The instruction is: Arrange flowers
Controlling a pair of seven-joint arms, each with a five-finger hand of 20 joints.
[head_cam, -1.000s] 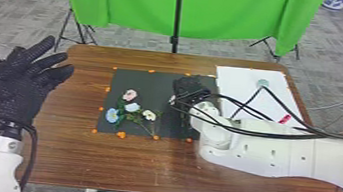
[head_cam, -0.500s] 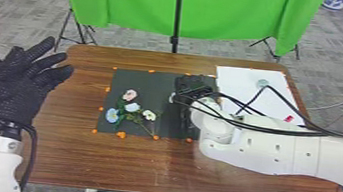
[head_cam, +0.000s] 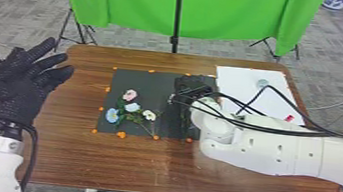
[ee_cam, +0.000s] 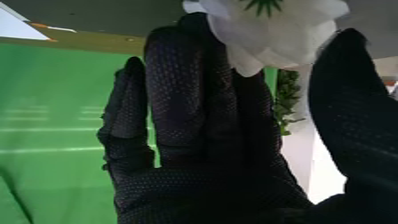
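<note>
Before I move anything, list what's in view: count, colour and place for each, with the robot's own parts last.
pink flower: one, on the mat
blue flower: one, mat's left edge
white flowers: two, on the mat
near white bloom: one, at the fingertips of the right hand
mat: one, dark, on the table
white sheet: one, far right of the table
orange marks: several, around the mat
table: one, brown, centre
green cloth: beyond the table
pole: one, black, before the cloth
hands: two, black gloves; right over the mat, left left of the table
arms: two, white, lower left and right
</note>
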